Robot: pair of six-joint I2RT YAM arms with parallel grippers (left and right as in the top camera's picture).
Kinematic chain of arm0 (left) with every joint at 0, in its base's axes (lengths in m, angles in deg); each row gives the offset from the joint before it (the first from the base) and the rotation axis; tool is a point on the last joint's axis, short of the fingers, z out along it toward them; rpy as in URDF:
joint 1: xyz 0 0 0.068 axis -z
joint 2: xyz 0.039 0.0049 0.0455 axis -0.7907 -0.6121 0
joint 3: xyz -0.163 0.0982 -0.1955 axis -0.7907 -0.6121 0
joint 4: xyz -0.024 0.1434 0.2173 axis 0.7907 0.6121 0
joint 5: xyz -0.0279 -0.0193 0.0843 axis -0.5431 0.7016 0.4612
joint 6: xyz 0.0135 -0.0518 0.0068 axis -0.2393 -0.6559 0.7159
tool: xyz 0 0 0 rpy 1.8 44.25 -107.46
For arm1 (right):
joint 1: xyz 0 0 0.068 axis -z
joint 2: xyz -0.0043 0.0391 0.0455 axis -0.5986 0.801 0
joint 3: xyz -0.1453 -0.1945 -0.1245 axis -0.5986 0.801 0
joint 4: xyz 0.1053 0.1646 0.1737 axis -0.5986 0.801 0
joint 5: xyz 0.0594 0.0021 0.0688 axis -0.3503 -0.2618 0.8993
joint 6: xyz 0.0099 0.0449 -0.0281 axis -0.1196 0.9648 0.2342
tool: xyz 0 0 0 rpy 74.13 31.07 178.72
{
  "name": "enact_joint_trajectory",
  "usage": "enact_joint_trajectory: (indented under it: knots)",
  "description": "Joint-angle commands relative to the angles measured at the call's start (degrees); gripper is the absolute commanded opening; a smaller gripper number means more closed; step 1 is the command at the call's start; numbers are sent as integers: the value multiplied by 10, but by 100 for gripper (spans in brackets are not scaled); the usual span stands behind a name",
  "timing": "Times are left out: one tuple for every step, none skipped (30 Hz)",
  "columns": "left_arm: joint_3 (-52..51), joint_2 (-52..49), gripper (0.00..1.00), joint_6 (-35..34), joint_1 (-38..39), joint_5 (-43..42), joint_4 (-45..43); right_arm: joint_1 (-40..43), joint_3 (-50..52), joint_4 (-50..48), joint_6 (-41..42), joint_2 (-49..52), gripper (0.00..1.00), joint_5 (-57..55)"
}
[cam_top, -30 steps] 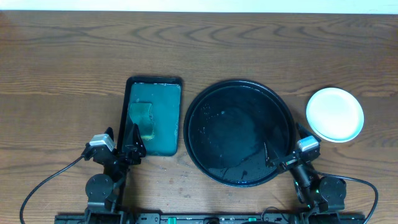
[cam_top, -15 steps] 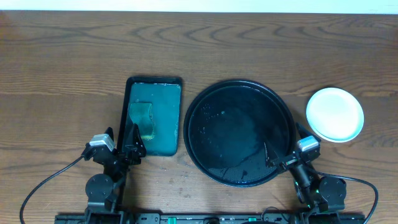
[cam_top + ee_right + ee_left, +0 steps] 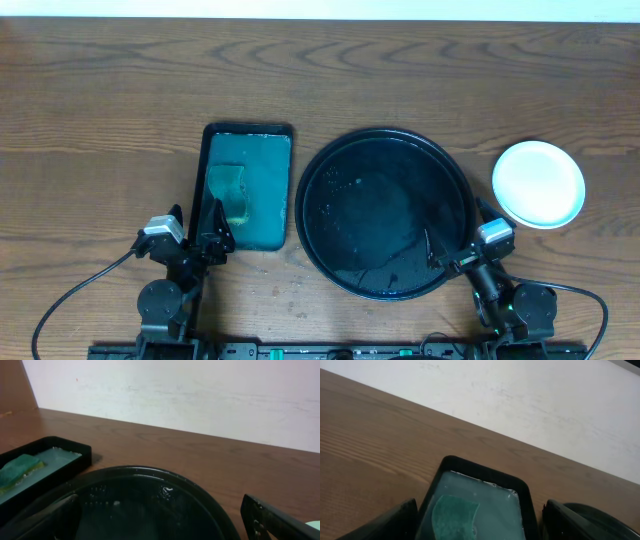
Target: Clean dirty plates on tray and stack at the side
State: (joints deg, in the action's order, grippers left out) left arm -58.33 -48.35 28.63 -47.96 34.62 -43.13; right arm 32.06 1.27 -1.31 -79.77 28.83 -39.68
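Seemingly done, the left gripper (image 3: 210, 228) and right gripper (image 3: 445, 255) are sitting spread and empty, best parking clear of the white plates (image 3: 538, 183)

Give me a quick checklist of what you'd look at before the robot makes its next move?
1. Round black tray holds no plates: ok.
2. White plate sits on the tabletop right of the tray, apart from it: ok.
3. Its face shows no teal smears: ok.
4. Other plates stacked beneath it: cannot tell.
5. Sponge lies in the green tray: ok.
6. Left gripper and right gripper open and empty: ok.
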Motion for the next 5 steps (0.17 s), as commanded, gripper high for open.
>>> enact_joint_trajectory:
  knots:
    - [-4,3,81,-1,2,8,29,3,0,3,7,-3,99,-5]
    - [-4,3,81,-1,2,8,29,3,0,3,7,-3,99,-5]
    - [-4,3,81,-1,2,8,29,3,0,3,7,-3,99,-5]
    - [-4,3,81,-1,2,8,29,3,0,3,7,-3,99,-5]
    - [-4,3,81,-1,2,8,29,3,0,3,7,-3,99,-5]
